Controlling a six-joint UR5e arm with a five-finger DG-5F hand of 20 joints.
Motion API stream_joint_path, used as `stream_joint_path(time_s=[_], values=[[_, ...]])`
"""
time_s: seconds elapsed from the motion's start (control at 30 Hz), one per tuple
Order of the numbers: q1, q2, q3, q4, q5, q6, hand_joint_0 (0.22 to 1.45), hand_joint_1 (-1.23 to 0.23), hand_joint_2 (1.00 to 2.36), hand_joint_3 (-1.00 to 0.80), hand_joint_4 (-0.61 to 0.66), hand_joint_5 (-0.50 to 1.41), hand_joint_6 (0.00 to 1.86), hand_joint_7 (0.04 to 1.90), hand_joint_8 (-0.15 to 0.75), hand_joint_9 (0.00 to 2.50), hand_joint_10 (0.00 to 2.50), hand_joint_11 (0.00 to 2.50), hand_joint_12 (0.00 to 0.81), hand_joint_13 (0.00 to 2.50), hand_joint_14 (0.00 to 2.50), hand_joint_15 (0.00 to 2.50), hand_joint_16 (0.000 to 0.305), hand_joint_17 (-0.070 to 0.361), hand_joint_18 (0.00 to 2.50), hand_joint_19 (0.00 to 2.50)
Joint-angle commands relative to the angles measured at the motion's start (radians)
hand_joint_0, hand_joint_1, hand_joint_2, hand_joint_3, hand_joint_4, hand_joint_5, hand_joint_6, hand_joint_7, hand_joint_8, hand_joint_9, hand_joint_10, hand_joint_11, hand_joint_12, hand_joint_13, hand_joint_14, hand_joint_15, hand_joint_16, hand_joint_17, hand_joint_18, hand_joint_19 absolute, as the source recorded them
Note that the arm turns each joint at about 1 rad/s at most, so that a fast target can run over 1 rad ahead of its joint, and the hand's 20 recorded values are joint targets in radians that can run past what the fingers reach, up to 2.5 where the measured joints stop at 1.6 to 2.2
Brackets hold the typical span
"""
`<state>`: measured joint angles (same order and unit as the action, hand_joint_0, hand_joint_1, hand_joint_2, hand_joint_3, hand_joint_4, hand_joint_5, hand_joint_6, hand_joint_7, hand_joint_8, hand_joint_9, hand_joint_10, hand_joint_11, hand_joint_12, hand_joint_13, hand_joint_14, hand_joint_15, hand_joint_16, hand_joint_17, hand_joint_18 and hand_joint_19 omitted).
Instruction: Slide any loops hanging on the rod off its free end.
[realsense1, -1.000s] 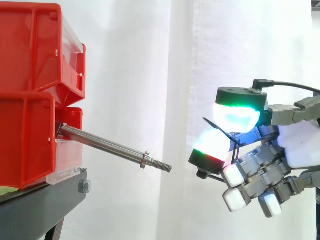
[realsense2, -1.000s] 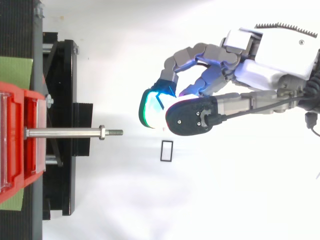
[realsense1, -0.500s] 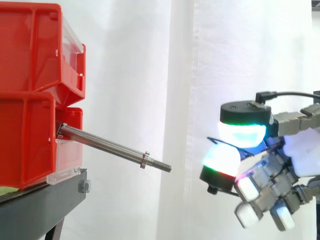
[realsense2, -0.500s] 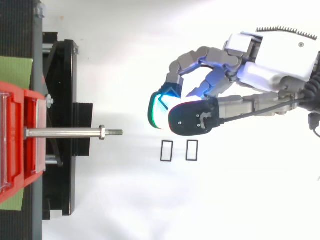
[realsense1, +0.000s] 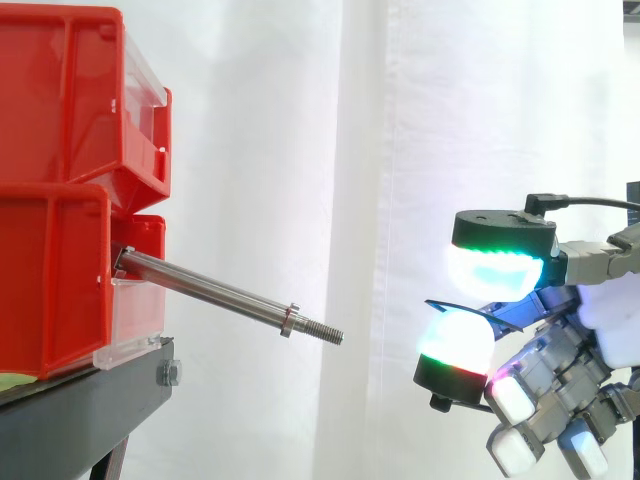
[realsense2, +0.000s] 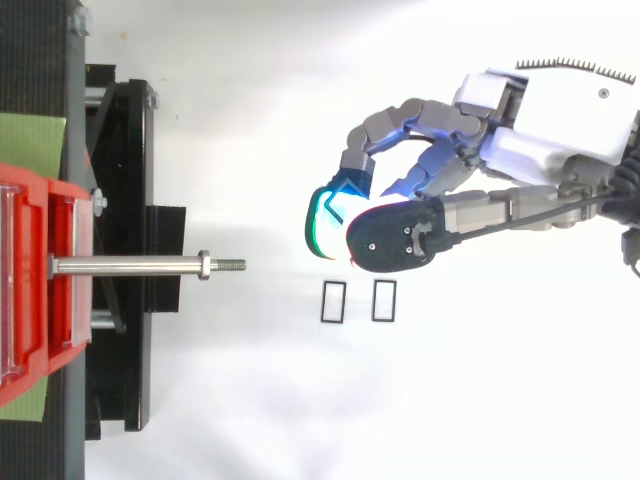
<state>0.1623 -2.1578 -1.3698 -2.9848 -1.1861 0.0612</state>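
A bare steel rod (realsense1: 215, 292) sticks out of the lower red bin (realsense1: 55, 280), sloping down to a threaded free end with a nut; nothing hangs on it. The same rod (realsense2: 125, 266) lies level in the top view. My hand (realsense1: 548, 372) hangs right of the rod's tip and lower, well apart from it. Its thumb and a finger pinch a thin black loop (realsense1: 452, 305) between glowing pads, and that loop's corner (realsense2: 343, 186) pokes out beside the pads in the top view. Two black rectangular loops (realsense2: 335, 301) (realsense2: 384, 301) lie on the white floor below the hand.
Stacked red bins (realsense1: 70, 100) sit on a black stand (realsense1: 80, 410) at the left. A white curtain hangs behind. Open space separates the rod's tip from the hand.
The hand has drifted right and downward, away from the rod. One second ago a single loop lay on the floor; a second one lies beside it since half a second ago.
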Motion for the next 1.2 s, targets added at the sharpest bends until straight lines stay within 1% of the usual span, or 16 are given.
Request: stream_joint_path(time_s=[0.0, 0.1, 0.2, 0.37, 0.53, 0.67, 0.8, 0.9, 1.0, 1.1, 1.13, 1.17], values=[[0.0, 0.001, 0.0, 0.001, 0.0, 0.0, 0.58, -0.65, 1.01, -0.34, 0.19, -0.15, 0.86, 1.01, 0.391, 1.01, 0.01, 0.42, 0.409, 0.93, 0.01, 0.29, 0.059, 0.133, 1.01, 0.58], [0.0, 0.0, 0.0, 0.004, 0.002, 0.0, 0.59, -0.72, 1.02, -0.25, 0.18, -0.16, 0.87, 1.04, 0.378, 0.98, 0.01, 0.42, 0.408, 0.93, 0.01, 0.3, 0.059, 0.132, 1.01, 0.58], [0.0, 0.0, 0.0, 0.01, 0.006, 0.0, 0.59, -0.75, 1.02, -0.21, 0.19, -0.17, 0.89, 0.98, 0.388, 0.95, 0.01, 0.41, 0.414, 0.93, 0.01, 0.29, 0.061, 0.138, 1.04, 0.57], [0.002, 0.0, 0.0, 0.01, 0.006, 0.0, 0.59, -0.76, 1.01, -0.27, 0.17, -0.17, 0.9, 0.97, 0.375, 0.94, 0.01, 0.42, 0.402, 0.91, 0.01, 0.29, 0.058, 0.131, 1.01, 0.57], [0.003, 0.0, 0.0, 0.01, 0.008, 0.0, 0.61, -0.78, 1.01, -0.29, 0.14, -0.17, 0.9, 0.97, 0.371, 0.94, 0.01, 0.42, 0.399, 0.92, 0.01, 0.29, 0.057, 0.129, 1.01, 0.57], [0.003, 0.0, 0.0, 0.01, 0.008, 0.0, 0.62, -0.77, 1.02, -0.18, 0.04, -0.17, 0.91, 1.02, 0.372, 0.95, 0.01, 0.43, 0.397, 0.92, 0.01, 0.28, 0.057, 0.128, 1.02, 0.56], [0.003, 0.0, 0.0, 0.009, 0.008, 0.002, 0.62, -0.76, 1.02, -0.06, -0.04, -0.16, 0.93, 1.0, 0.392, 0.99, 0.01, 0.41, 0.415, 0.95, 0.01, 0.27, 0.062, 0.139, 1.08, 0.53], [0.003, 0.0, 0.0, 0.009, 0.008, 0.003, 0.62, -0.75, 1.01, -0.01, -0.1, -0.14, 0.93, 1.03, 0.413, 1.02, 0.01, 0.4, 0.429, 0.98, 0.01, 0.26, 0.065, 0.146, 1.11, 0.52], [0.003, 0.0, 0.0, 0.009, 0.008, 0.006, 0.63, -0.76, 1.01, 0.03, -0.16, -0.14, 0.93, 1.06, 0.412, 1.04, 0.01, 0.4, 0.432, 1.0, 0.01, 0.26, 0.066, 0.148, 1.13, 0.52], [0.003, 0.0, 0.0, 0.01, 0.008, 0.014, 0.63, -0.77, 1.0, 0.06, -0.2, -0.13, 0.93, 1.08, 0.416, 1.06, 0.01, 0.4, 0.432, 1.01, 0.01, 0.26, 0.067, 0.15, 1.14, 0.5], [0.005, 0.0, 0.0, 0.01, 0.008, 0.031, 0.63, -0.77, 1.0, 0.07, -0.21, -0.13, 0.93, 1.09, 0.417, 1.07, 0.01, 0.41, 0.431, 1.02, 0.01, 0.26, 0.067, 0.15, 1.15, 0.5], [0.005, 0.0, 0.0, 0.01, 0.008, 0.035, 0.63, -0.78, 1.0, 0.08, -0.22, -0.12, 0.93, 1.1, 0.415, 1.08, 0.01, 0.4, 0.436, 1.02, 0.01, 0.26, 0.067, 0.151, 1.15, 0.5]])
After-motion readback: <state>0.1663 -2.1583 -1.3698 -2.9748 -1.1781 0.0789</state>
